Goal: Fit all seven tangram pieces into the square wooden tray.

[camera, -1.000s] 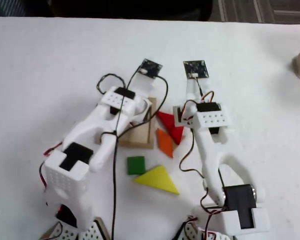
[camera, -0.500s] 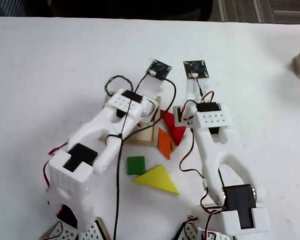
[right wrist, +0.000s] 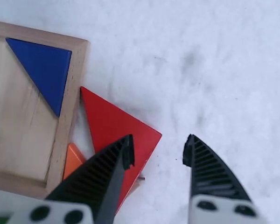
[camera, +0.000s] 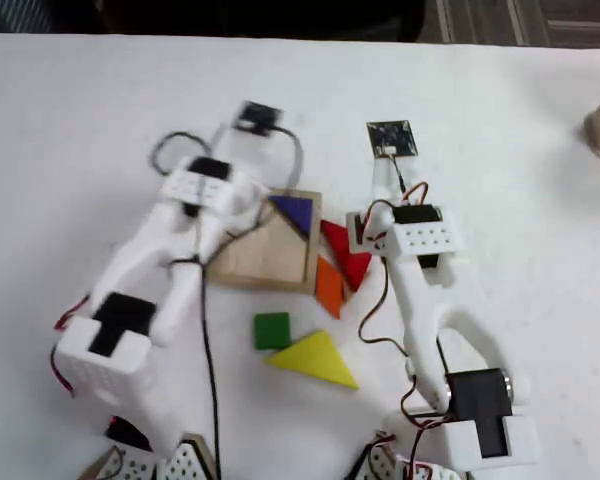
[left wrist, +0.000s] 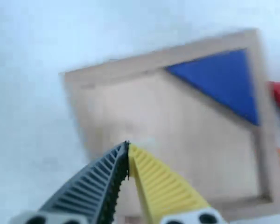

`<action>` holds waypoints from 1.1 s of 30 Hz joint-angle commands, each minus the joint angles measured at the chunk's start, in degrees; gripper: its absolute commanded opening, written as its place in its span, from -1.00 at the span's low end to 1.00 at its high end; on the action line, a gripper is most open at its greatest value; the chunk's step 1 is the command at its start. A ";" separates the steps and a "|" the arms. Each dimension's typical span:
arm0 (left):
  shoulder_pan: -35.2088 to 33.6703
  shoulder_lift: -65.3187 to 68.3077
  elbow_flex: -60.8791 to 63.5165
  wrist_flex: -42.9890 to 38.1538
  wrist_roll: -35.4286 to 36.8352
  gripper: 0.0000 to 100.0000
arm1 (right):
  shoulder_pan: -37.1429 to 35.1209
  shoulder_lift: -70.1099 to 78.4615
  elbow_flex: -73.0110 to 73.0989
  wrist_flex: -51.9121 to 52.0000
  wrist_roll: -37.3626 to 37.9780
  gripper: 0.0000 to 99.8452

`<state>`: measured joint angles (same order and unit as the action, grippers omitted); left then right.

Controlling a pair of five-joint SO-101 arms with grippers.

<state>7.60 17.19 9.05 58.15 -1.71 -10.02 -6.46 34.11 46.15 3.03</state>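
Swung leftward since a second ago: left arm [camera: 145, 260], which was being stretched across the square wooden tray [camera: 265, 258] and is now being held along its left side, so the tray floor is being left uncovered. Left gripper [left wrist: 127, 151] is being pointed at the tray's bare wood, jaws pressed together with nothing between them. Blue triangle [camera: 294, 210] is being seated inside the tray, in its far right corner, two edges along the rim. Right arm [camera: 430, 290] is being held where it was, stretched straight forward from its base, to the right of the loose pieces. Right gripper [right wrist: 158, 148] is being held pointing down, jaws apart, nothing between them; one finger is being shown over the red triangle [right wrist: 114, 126], the other over bare table [camera: 80, 110]. Red triangle is lying on the table just outside the tray's right rim; contact with the rim cannot be told. Orange piece [camera: 329, 285] is being tucked against the red triangle's near side, just beside the tray's near right corner. Green square [camera: 272, 330] and yellow triangle [camera: 315, 358] are lying nearer the arm bases, apart from the tray, the green square just beside the yellow triangle's left edge.
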 commanded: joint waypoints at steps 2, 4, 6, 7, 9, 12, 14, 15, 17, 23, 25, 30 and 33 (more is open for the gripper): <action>-7.16 -3.56 -2.20 -2.55 -0.44 -0.95 | 0.04 -2.42 -1.14 2.77 0.18 -0.65; -8.75 -3.56 -2.20 -4.40 -0.44 -0.95 | -1.80 -4.62 -0.79 5.23 0.18 -0.65; -9.27 -3.56 -1.05 -6.42 -0.62 -0.95 | -3.38 -7.08 0.79 7.16 0.18 -0.65; -9.27 -3.56 0.09 -8.18 -0.79 -0.95 | -4.53 -8.57 2.11 7.16 0.18 -0.65; -9.01 -3.65 2.29 -11.52 -0.79 -0.95 | -6.99 -11.47 5.45 7.08 0.53 -0.65; -9.01 -3.74 3.25 -13.45 -0.79 -0.95 | -10.95 -15.08 9.41 6.20 0.62 -0.65; -9.01 -3.74 3.25 -13.45 -0.79 -0.95 | -12.53 -16.40 11.43 4.18 0.70 -0.65; -9.01 -3.74 3.25 -13.45 -0.79 -0.95 | -12.97 -16.48 12.13 3.03 0.79 -0.64; -9.01 -3.74 3.25 -13.45 -0.79 -0.95 | -14.46 -15.60 12.66 2.15 3.25 -0.64; -9.10 -3.74 3.16 -13.54 -0.88 -0.95 | -18.86 -9.80 12.40 1.71 -0.18 -0.64; -9.19 -3.74 3.16 -13.54 -0.88 -0.95 | -18.59 -7.78 12.48 -0.31 -5.19 -0.64; -9.01 -3.65 3.34 -13.54 -0.88 -0.95 | -16.31 -0.92 12.40 -2.33 -7.56 -0.65; -9.01 -3.65 3.34 -13.54 -0.88 -0.95 | -14.90 1.54 10.55 -1.71 -7.56 -0.65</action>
<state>-0.92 17.19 12.84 46.11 -2.07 -27.08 -7.78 46.59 44.66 -3.74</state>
